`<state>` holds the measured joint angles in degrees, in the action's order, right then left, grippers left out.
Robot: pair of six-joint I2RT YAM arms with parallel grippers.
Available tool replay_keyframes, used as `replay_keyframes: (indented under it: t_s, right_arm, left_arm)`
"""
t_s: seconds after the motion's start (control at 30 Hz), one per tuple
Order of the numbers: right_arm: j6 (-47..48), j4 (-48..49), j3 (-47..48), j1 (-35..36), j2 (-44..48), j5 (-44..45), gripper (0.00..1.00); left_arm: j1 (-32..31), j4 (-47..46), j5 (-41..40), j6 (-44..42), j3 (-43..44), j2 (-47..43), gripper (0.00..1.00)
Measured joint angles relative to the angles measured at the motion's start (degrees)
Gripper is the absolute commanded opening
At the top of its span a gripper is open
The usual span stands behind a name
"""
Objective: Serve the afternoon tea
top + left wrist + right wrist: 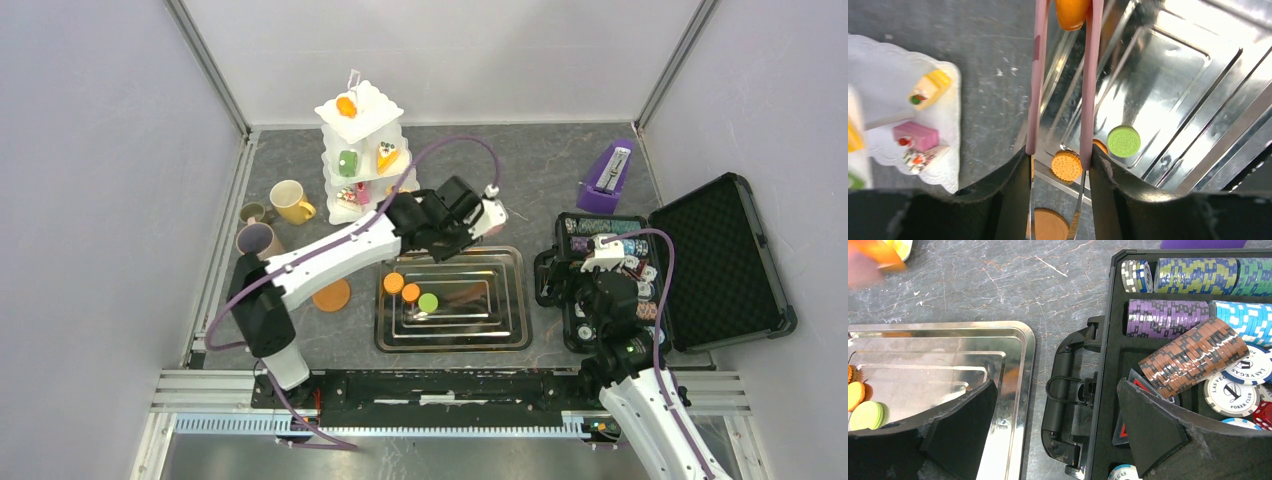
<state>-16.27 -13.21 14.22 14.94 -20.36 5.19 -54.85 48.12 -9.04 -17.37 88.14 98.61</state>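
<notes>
**Item 1. Left gripper** [1059, 154]: you have it partly closed, its fingers [1015, 185] clamped across the pink tongs [1037, 75]. The tong tips pinch an orange piece [1071, 11]. It is cut off by the frame edge, so you cannot tell biscuit from cake. In the wrist view it shows against the rim of the steel tray [500, 340].

**Item 2. Right gripper** [1055, 385]: your jaws stand wide apart and hold nothing. They hover over the handle of the black case [725, 260].

**Item 3. Biscuits:** two orange biscuits [393, 283] and one green biscuit [428, 302] lie in a close row at the tray's left end.

**Item 4. White three-tier stand** [360, 150]: upright at the far side of the table, left of centre, with toy cakes [915, 136] on its tiers.

**Item 5. Mugs:** the yellow mug [290, 202] stands just left of the stand. The small green mug [253, 212] is beside it. The beige-lilac mug [258, 240] sits nearer you, by the left wall.

**Item 6. Orange disc** [332, 296]: flat on the table, just left of the tray.

**Item 7. Other goods:** poker chips [1168, 317] lie in rows in the open case at your right. The purple metronome [607, 178] stands beyond the case.
</notes>
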Motion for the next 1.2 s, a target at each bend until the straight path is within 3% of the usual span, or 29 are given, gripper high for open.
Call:
replay_keyframes:
  t_s: [0.2, 0.37, 0.53, 0.97, 1.2]
  right_arm:
    - [0.0, 0.0, 0.0, 0.0, -0.28, -0.02, 0.98]
    - [0.0, -0.02, 0.0, 0.0, -0.33, -0.07, 0.98]
    - [0.02, -0.02, 0.0, 0.0, -0.33, -0.15, 0.98]
    - [0.0, -0.22, 0.0, 0.0, -0.35, -0.13, 0.98]
    - [0.0, -0.22, 0.0, 0.0, -0.46, -0.13, 0.98]
  left_arm:
    - [4.26, 4.2, -3.91, 6.8, 13.6, -2.1, 0.32]
    - [12.74, 11.52, -10.51, 15.74, 36.76, 3.34, 0.34]
    - [19.58, 16.72, -12.13, 21.94, 51.19, 9.33, 0.35]
    - [25.77, 22.56, -13.42, 25.7, 52.37, 16.22, 0.37]
    - [27.17, 22.58, -14.93, 25.7, 52.37, 16.63, 0.47]
